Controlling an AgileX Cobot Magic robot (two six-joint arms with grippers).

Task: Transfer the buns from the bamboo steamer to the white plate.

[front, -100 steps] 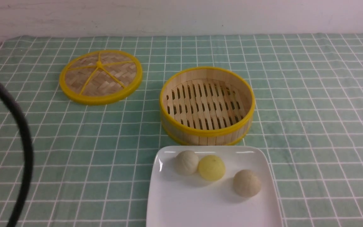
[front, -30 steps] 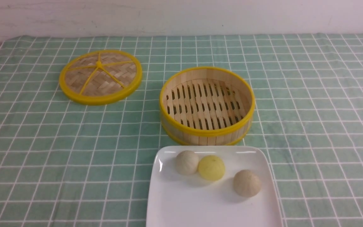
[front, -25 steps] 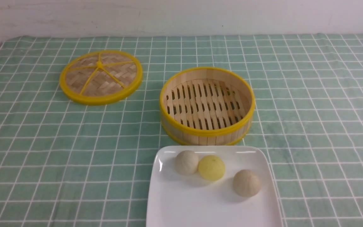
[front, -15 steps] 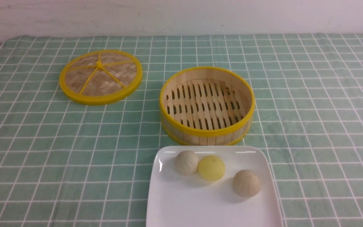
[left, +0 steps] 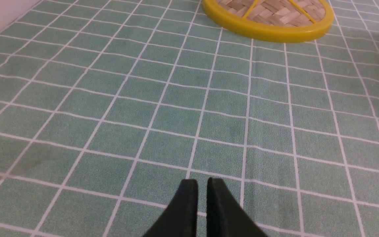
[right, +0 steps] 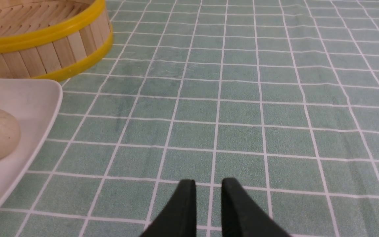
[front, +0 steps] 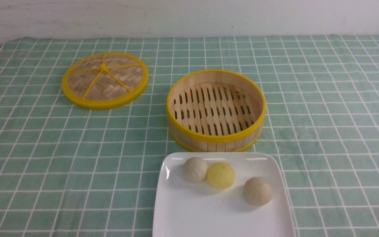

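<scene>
Left end effector [left: 202, 181]: slightly apart, nothing between. Right end effector [right: 212, 181]: apart, also nothing between. Both over desk [front: 77, 171]. Buns [front: 195, 170] [front: 258, 191] on plate [front: 220, 219], yellow ball [front: 220, 175] between, touching paler bun. Steamer [front: 215, 138] just beyond plate; lid [front: 105, 80] left beyond plate.

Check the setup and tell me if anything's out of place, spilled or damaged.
Nothing looks spilled, tipped or damaged. The two pale buns sit on the white plate, with a yellow ball between them. The steamer stands upright, its lid lying apart.
</scene>
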